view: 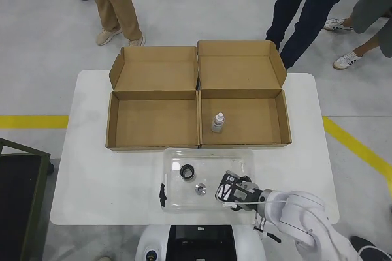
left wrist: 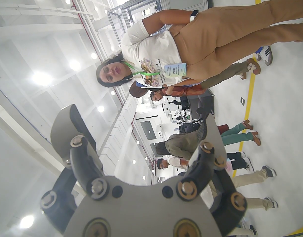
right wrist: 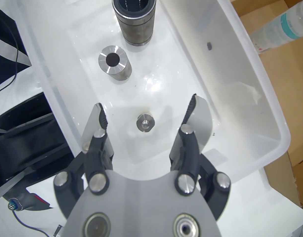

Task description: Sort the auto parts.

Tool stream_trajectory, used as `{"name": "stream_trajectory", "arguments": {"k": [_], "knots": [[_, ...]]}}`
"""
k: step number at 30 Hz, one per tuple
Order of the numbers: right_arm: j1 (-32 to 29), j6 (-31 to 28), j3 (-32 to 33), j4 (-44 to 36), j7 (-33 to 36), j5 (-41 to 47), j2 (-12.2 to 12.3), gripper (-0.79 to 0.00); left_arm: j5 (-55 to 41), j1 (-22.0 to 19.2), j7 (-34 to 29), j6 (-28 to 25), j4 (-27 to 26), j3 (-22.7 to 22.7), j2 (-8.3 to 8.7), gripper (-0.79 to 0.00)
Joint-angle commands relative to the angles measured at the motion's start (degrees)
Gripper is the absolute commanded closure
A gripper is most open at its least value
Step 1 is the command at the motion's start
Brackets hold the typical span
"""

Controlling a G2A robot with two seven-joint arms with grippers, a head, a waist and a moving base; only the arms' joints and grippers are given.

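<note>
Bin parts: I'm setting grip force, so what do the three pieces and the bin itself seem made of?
Large sleeve: dull grey metal, probably steel, with a black insert at its bore. Short bushing: bright machined-looking metal, with a strong sheen on its face. Small stud: polished metal, glinting. Bin: translucent plastic, with dark shapes showing through its wall.

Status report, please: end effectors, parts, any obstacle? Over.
Right end effector open, over small steel part in clear bin. Left end effector open, facing the room. Path to part looks free.
</note>
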Motion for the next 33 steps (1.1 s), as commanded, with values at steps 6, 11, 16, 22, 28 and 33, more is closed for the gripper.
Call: {"name": "stream_trajectory", "arguments": {"k": [6, 11, 16, 22, 28, 33], "knots": [[1.3, 1.0, -1.7, 1.6, 3.1, -1.5, 0.1, -0.413, 0.0, 0.0, 0.0, 0.0, 0.0, 0.0, 0.00, -0.785], [2.3, 1.4, -2.8, 2.5, 4.3, -1.7, 0.1, -0.388, 0.0, 0.0, 0.0, 0.0, 0.0, 0.0, 0.00, -0.785], [3.1, 1.5, -3.6, 3.1, 5.6, -1.6, 0.1, -0.360, 0.0, 0.0, 0.0, 0.0, 0.0, 0.0, 0.00, -0.785], [4.2, 1.0, -4.7, 3.7, 7.0, -2.0, 0.2, -0.256, 0.0, 0.0, 0.0, 0.0, 0.0, 0.0, 0.00, -0.785], [5.0, 0.7, -5.8, 3.5, 8.6, -2.3, 0.3, -0.163, 0.0, 0.0, 0.0, 0.0, 0.0, 0.0, 0.00, -0.785], [4.8, 0.1, -5.5, 1.8, 8.4, -1.7, 0.5, 0.000, 0.0, 0.0, 0.0, 0.0, 0.0, 0.0, 0.00, -0.785]]}}
